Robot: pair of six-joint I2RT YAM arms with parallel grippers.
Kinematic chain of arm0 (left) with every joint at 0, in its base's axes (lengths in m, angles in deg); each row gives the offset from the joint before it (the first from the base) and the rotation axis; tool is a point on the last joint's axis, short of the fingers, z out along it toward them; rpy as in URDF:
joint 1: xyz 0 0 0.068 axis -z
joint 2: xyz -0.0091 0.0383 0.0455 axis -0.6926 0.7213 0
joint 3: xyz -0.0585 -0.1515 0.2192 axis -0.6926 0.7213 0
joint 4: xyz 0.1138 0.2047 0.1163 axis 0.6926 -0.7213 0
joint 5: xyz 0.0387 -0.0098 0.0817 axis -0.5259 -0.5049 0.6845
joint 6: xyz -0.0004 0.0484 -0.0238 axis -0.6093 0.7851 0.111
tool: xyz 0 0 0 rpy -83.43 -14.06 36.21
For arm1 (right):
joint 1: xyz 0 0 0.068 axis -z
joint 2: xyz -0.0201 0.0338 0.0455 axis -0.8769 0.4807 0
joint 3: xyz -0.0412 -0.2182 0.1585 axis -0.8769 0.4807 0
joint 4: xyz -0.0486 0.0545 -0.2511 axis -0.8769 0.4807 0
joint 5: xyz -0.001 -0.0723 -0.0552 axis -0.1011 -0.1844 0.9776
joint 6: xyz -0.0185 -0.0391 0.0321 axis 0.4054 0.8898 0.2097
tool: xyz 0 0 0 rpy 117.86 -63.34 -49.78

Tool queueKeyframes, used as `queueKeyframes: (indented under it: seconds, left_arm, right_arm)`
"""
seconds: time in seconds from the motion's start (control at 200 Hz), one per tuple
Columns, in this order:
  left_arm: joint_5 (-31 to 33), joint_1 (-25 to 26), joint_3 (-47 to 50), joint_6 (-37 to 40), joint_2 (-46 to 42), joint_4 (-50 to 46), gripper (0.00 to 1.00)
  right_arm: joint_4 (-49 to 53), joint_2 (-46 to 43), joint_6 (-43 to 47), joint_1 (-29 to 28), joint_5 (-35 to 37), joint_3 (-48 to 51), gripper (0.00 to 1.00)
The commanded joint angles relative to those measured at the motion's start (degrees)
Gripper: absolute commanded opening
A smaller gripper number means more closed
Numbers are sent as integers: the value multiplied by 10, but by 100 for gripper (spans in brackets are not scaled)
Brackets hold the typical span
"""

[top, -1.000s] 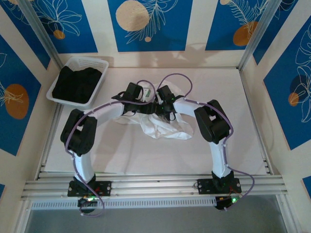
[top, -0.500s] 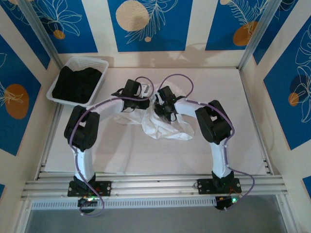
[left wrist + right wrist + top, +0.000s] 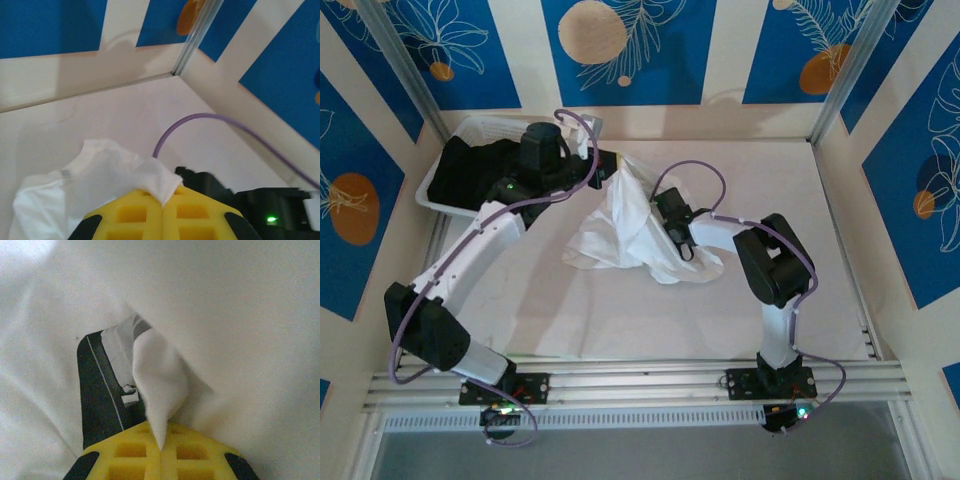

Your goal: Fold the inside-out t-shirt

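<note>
— So, where is the inside-out t-shirt (image 3: 620, 232) at this moment?

— Strung between your two grippers. Your left gripper (image 3: 610, 165) is clamped shut on an edge of it. In its wrist view the yellow fingers (image 3: 131, 215) meet, with a corner of white cloth poking out between them. The rest of the shirt hangs away below that gripper.

— And why does it peak like that?

— Because your left gripper holds its edge high. The cloth rises to it in a ridge from the table (image 3: 820, 260). The white basket (image 3: 428, 196) with the black garment (image 3: 475, 175) lies just behind that gripper, apart from the shirt.

— What about the right one?

— Your right gripper (image 3: 686, 246) is also closed on the shirt, down low and close to the table. Its wrist view shows a tongue of fabric nipped between the fingers (image 3: 135, 456), with loose folds all around them.

— Why one high and one low?

— I'd judge the low grip acts as an anchor, so the high one can draw the bundle open. The shirt below your grippers is crumpled, so you have yet to lay it flat, and no fold is made. Thin cotton like this sags and may slide out of a small pinch.
</note>
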Motion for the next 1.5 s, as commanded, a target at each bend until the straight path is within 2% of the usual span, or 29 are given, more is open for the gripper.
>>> queueKeyframes:
  seconds: [0.0,0.095,0.35,0.405,0.5,0.7,0.755,0.795,0.835,0.86,0.93,1.035,1.21,1.335,1.495]
  left_arm:
    - [-58,-1,-34,-35,-8,19,0]
    - [-78,16,-71,-41,-4,14,0]
    - [-125,69,-170,-26,17,-24,0]
    - [-137,77,-183,-25,16,-28,0]
    - [-157,87,-203,-26,14,-31,0]
    - [-175,93,-224,-32,-3,-34,0]
    - [-163,93,-224,-22,-11,-39,0]
    - [-139,92,-221,-11,-17,-50,0]
    - [-110,90,-210,-2,-23,-54,0]
    - [-88,87,-201,0,-28,-56,0]
    - [-23,77,-175,7,-36,-65,0]
    - [70,58,-132,18,-45,-76,0]
    - [147,6,-72,18,-37,-86,0]
    - [155,-27,-42,10,-23,-78,0]
    - [169,-44,-23,21,0,-80,0]
  right_arm:
    - [15,2,12,-7,31,8,3]
    - [27,12,7,-10,44,-7,12]
    - [61,30,-14,-14,59,-51,53]
    - [68,34,-17,-13,58,-62,67]
    - [86,44,-20,-13,52,-89,75]
    - [153,100,-28,-11,53,-154,78]
    - [169,115,-29,-10,41,-166,76]
    - [179,125,-30,-12,35,-174,71]
    - [185,130,-29,-13,28,-178,58]
    - [185,131,-27,-14,24,-177,46]
    - [180,122,-23,-13,-2,-171,24]
    - [163,89,-23,-5,-43,-151,1]
    - [113,10,-27,4,-107,-97,0]
    - [57,-57,-34,6,-158,-46,0]
    - [4,-126,-66,22,-229,-9,0]
